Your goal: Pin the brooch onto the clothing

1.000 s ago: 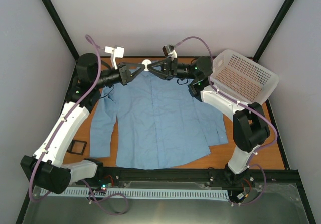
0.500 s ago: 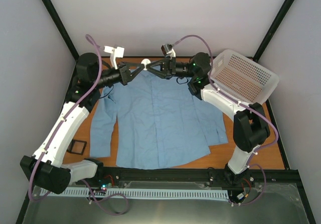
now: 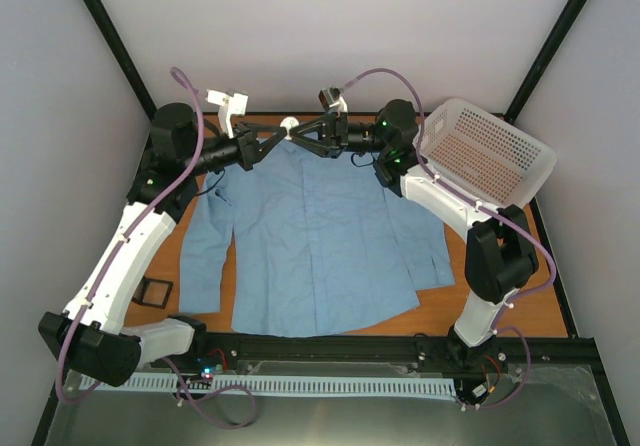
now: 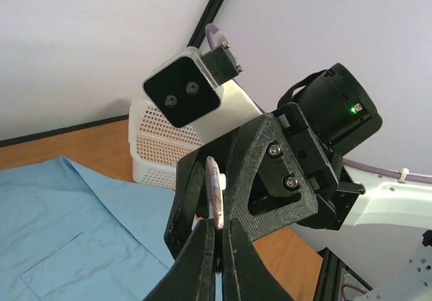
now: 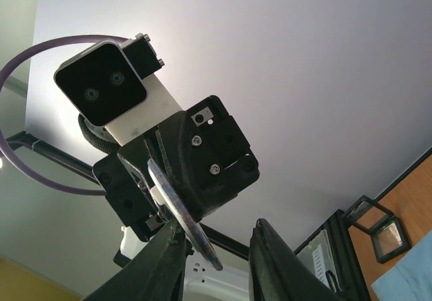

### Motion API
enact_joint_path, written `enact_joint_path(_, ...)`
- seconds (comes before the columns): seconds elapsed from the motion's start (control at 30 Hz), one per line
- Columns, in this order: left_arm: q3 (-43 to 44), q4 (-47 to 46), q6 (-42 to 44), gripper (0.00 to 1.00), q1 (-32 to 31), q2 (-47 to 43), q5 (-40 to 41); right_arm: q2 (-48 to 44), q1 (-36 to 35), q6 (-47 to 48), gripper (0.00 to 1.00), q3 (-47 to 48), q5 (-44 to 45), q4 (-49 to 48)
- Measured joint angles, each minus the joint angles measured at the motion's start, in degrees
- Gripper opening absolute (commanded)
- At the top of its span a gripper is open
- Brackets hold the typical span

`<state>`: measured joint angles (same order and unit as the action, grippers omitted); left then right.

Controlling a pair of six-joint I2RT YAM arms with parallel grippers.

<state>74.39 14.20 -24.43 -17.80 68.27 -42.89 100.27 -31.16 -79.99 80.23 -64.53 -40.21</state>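
Pinching the lower rim of the brooch (image 4: pixel 214 193), the left jaws are pressing together on it, one pad on each face. The right jaws are standing apart, facing the left ones tip to tip. In the right wrist view the disc is lying against one of the fingers (image 5: pixel 164 264) while the other is staying clear of it. In the left wrist view the brooch is standing on edge, its thin rim turned toward the camera and its flat faces running in line with the left fingers. The left arm alone is holding it in the air over the collar of the shirt (image 3: pixel 320 236), which is lying spread flat on the counter (image 3: pixel 500 306).
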Motion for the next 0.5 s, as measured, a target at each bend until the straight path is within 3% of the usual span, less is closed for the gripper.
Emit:
enact_joint_path(0.27, 0.0, 0.4, 2.0, 0.01, 0.0, -0.1, 0.0, 0.4, 0.0, -3.3, 0.26, 0.3, -0.8, -0.2)
enact_joint_path(0.5, 0.0, 0.9, 4.1, 0.01, 0.1, -0.1, 0.1, 1.7, -0.1, -1.7, 0.26, 4.9, -3.7, 6.8)
